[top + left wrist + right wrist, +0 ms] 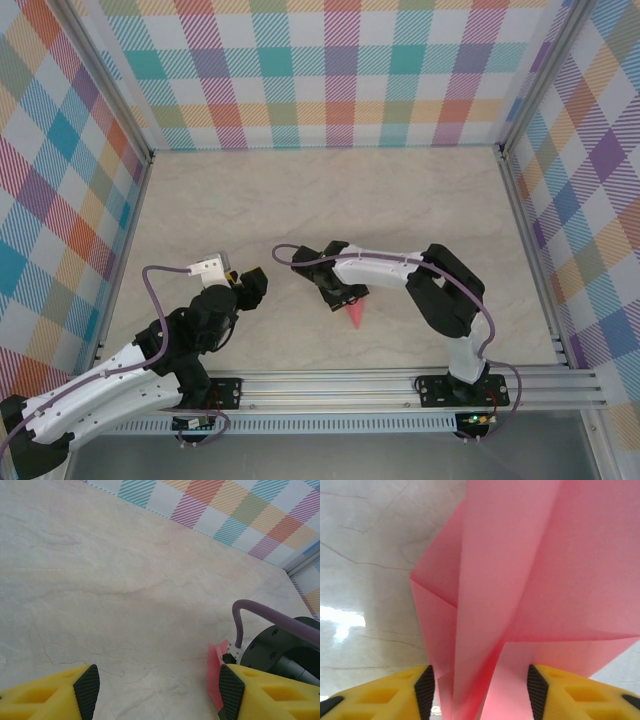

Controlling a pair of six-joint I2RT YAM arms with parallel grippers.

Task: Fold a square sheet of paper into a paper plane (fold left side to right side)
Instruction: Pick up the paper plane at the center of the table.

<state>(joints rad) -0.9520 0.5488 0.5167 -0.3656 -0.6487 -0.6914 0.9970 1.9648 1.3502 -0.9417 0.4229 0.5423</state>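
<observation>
Salmon-pink paper plane (pixel 355 316): one item, folded to a slim point. It is located low and centre in the overhead frame, on the table (pixel 330 200), with its tip directed toward the bottom edge. Several creases and overlapping flaps are recorded in the right wrist view, where the paper runs from the top of the frame down between the yellow fingers (pixel 395 697).

Right gripper (pixel 340 298): positioned directly over the wide end of the plane. The jaws are set apart with the paper lying between the black pads (pixel 426 690). Whether the paper is actually pinched cannot be told.

Left gripper (pixel 250 285): placed left of centre in the overhead frame, apart from the plane. The jaws are spread wide above bare table and nothing is held between them. A pink edge of the plane is seen at the lower right of the left wrist view, just beside the right-hand pad.

Purple cable (pixel 260 612): looped at the right of the left wrist view.

Table surface: pale beige, marble-veined.

Walls (pixel 330 70): plaid-patterned in many colours, enclosing three sides.
</observation>
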